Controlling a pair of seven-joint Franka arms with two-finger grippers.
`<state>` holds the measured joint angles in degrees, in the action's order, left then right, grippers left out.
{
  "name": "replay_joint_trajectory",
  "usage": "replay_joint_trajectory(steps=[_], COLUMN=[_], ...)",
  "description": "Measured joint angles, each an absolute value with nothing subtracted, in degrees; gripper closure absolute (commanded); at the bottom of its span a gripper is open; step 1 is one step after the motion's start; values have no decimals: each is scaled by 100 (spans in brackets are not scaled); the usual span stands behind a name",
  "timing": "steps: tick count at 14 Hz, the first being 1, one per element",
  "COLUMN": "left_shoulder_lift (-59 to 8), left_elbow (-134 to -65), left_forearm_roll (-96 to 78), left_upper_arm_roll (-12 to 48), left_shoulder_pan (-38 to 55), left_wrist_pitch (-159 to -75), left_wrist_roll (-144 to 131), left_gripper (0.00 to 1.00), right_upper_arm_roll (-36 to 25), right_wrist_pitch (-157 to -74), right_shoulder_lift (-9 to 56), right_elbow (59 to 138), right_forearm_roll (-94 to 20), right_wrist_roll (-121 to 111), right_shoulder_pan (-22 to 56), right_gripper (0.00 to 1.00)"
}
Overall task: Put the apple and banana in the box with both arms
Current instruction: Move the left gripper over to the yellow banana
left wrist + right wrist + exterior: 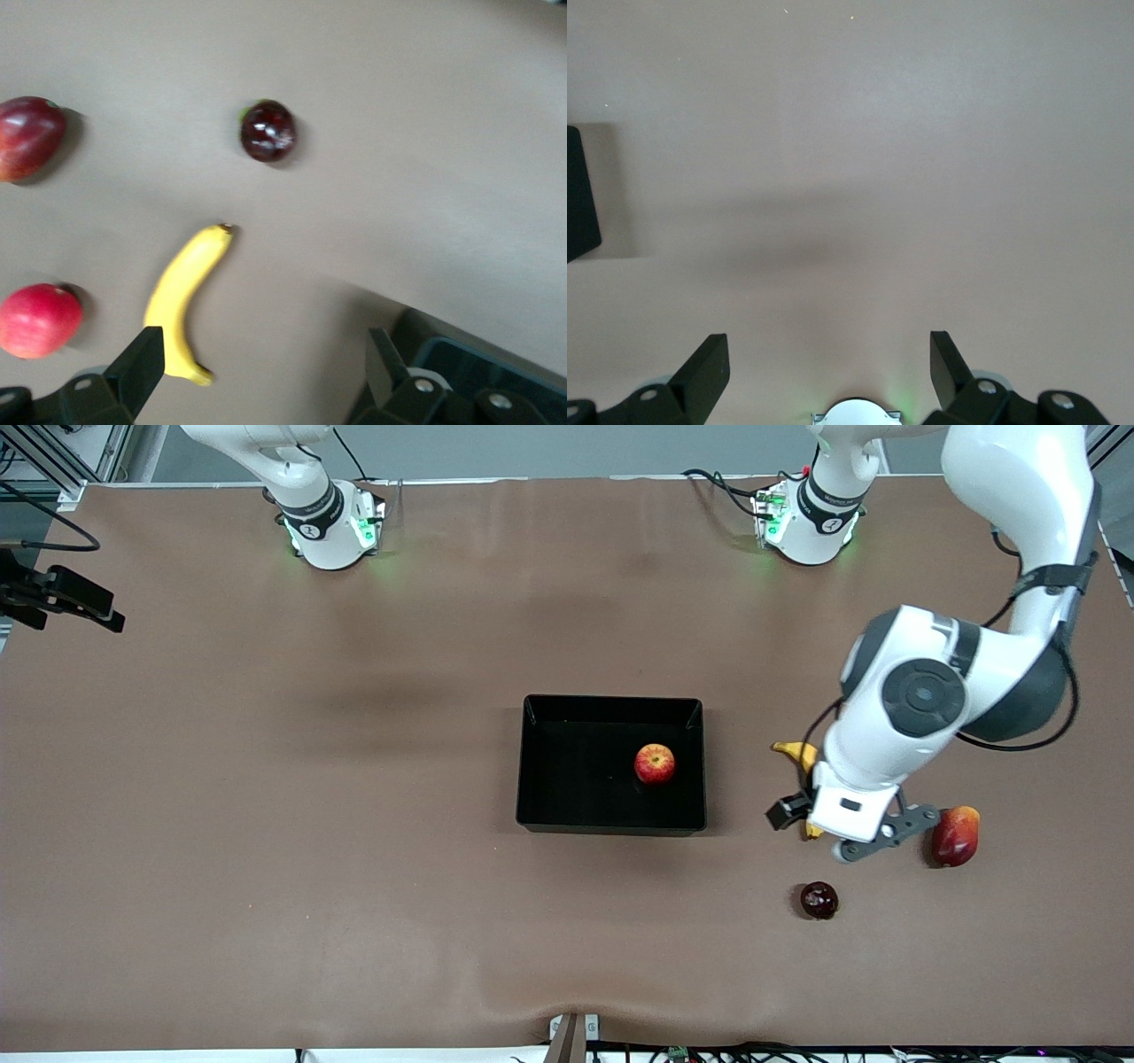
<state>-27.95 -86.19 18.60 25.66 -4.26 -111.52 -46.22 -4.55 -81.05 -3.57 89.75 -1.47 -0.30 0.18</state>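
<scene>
The apple (655, 763) lies in the black box (549, 779), toward the left arm's end of it. The banana (802, 755) lies on the table beside the box and is mostly hidden under the left arm's wrist. In the left wrist view the whole banana (182, 301) shows, and a corner of the box (483, 363). My left gripper (797, 815) hangs open and empty over the banana's end. In its own view the left gripper (263, 372) has one finger (142, 363) next to the banana's tip. My right gripper (830, 363) is open and empty over bare table, at the left edge of the front view.
An elongated red-yellow fruit (955, 835) and a dark red round fruit (819, 900) lie near the banana, both nearer the front camera. Both fruits show in the left wrist view (27, 137) (267, 130), with another round red fruit (37, 320). My right gripper (62, 593) overhangs the right arm's end of the table.
</scene>
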Motion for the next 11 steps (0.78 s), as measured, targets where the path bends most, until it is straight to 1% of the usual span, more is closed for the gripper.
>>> replay_joint_trajectory(steps=[4, 6, 9, 11], left_shoulder_lift=[-2805, -2814, -2837, -2878], left_elbow=[-9041, -9296, -9672, -9819], left_forearm_roll=[1856, 1854, 1852, 1852], left_upper_arm_roll=[2550, 2550, 2552, 2550], left_shoulder_pan=[-1029, -1265, -1343, -1354], left_wrist_pitch=[-11171, -11370, -11744, -11798], left_wrist_roll=[-3679, -3464, -3428, -3428], left_gripper=[0, 0, 0, 0], right_upper_arm_roll=[-441, -438, -438, -438], right_wrist_pitch=[-8105, -8105, -8105, -8105], right_shoulder_lift=[-357, -357, -357, -357], right_elbow=[8965, 8964, 8964, 8963], right_forearm_roll=[-198, -199, -198, -192], right_wrist_roll=[-30, -30, -31, -32], right_shoulder_pan=[51, 63, 67, 80], right_gripper=[0, 0, 0, 0])
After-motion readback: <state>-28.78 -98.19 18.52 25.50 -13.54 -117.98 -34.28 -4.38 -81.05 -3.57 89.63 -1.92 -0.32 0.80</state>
